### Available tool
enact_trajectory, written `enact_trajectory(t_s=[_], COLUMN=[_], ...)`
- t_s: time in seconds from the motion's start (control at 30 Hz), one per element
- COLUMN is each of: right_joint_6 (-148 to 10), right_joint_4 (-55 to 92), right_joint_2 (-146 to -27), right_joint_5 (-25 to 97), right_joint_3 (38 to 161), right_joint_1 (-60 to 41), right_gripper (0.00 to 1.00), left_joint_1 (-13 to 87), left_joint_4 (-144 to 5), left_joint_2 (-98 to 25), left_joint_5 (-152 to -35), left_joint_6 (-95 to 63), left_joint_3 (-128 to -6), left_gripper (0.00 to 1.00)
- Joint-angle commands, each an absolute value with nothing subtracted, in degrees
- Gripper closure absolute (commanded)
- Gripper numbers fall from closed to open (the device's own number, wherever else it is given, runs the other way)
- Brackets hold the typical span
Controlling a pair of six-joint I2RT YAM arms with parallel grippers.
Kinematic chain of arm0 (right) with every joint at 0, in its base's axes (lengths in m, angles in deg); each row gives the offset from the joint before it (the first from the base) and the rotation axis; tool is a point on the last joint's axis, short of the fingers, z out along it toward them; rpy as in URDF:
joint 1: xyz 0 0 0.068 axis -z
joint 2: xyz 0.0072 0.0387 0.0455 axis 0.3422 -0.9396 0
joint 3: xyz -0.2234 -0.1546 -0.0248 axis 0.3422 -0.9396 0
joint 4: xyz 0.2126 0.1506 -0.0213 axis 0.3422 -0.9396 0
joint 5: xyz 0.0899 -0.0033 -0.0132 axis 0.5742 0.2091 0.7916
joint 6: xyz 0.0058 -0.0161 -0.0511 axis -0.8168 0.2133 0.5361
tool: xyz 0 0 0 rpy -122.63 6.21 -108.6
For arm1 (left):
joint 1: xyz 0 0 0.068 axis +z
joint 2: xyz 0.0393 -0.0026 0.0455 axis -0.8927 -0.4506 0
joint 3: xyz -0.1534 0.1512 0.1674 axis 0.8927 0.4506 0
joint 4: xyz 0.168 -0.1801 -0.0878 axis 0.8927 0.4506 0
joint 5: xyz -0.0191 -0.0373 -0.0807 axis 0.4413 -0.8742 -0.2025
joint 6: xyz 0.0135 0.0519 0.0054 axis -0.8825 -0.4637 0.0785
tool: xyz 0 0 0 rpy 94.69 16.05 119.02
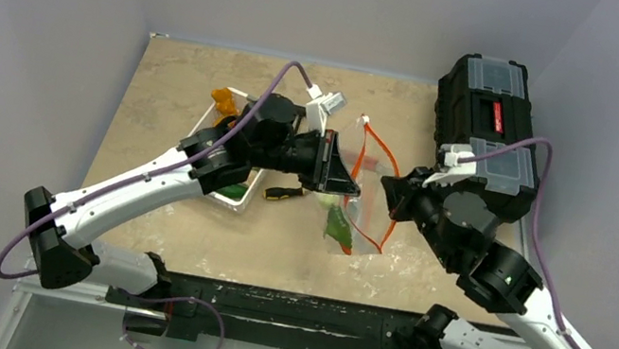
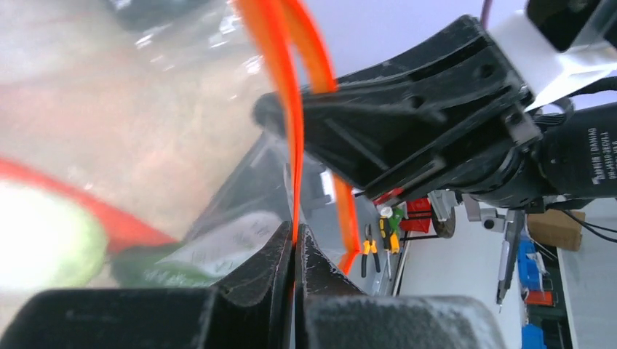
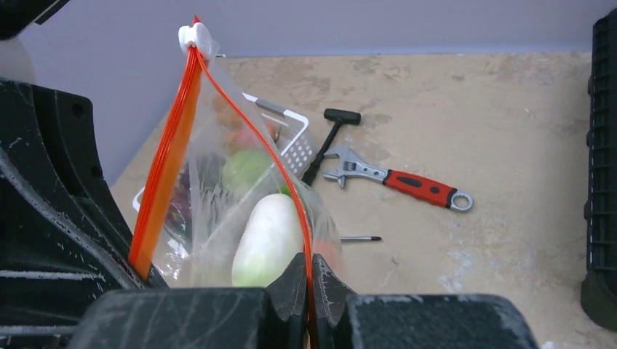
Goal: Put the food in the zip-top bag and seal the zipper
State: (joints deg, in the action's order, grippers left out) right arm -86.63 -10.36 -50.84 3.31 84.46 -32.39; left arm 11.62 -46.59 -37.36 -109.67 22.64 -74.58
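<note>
The clear zip-top bag (image 1: 356,204) hangs upright between my two grippers above the table. Its red-orange zipper (image 1: 383,156) gapes open as a loop, with a white slider (image 3: 195,36) at the far end. My left gripper (image 2: 295,236) is shut on one side of the zipper strip (image 2: 280,80). My right gripper (image 3: 308,265) is shut on the other side (image 3: 291,193). Inside the bag lie a white radish (image 3: 268,240), a green vegetable (image 3: 244,167) and an orange-red carrot (image 3: 180,209). Something orange lies at the edge of the basket.
A white slotted basket (image 1: 235,204) stands left of the bag, under my left arm. A red-handled wrench (image 3: 407,185), a black-handled tool (image 3: 331,138) and a screwdriver lie on the table. A black toolbox (image 1: 488,120) stands at the back right.
</note>
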Motion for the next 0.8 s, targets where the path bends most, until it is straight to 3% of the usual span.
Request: enact_trajectory(t_s=[0.0,0.3,0.33,0.37,0.53,0.63,0.77], right_joint_6=[-87.8,-84.3,-84.0,-83.8,-83.8,-84.0,-84.1], right_joint_4=[-8.3,-11.1,-10.4,-10.3,-10.4,-10.4,-9.8], right_joint_2=[-50.4,-51.4,-50.4,-49.3,-46.3,-45.9,-45.4], right_joint_5=[0.8,-5.1,-4.8,-4.7,-4.6,-4.0,-2.7], right_joint_3=[77.0,76.9,76.6,76.3,74.6,74.2,73.6], right_joint_1=[-32.4,-32.4,-32.4,-32.4,-32.4,-32.4,-32.4], right_gripper=[1.00,1.00,1.00,1.00,1.00,1.00,1.00], left_joint_1=[13.9,14.4,14.4,14.4,14.8,15.0,16.4], left_joint_4=[-47.3,-44.9,-44.5,-44.4,-41.6,-39.2,-33.0], left_joint_2=[-37.7,-43.6,-43.5,-43.0,-38.9,-34.9,-27.8], left_joint_5=[-107.8,-110.3,-110.1,-109.8,-108.3,-106.6,-102.2], left_joint_6=[23.3,20.4,19.9,19.4,16.6,14.7,11.9], left_joint_3=[-66.5,-70.8,-71.3,-71.4,-70.8,-69.9,-68.8], left_gripper=[1.00,1.00,0.96,0.86,0.53,0.43,0.10])
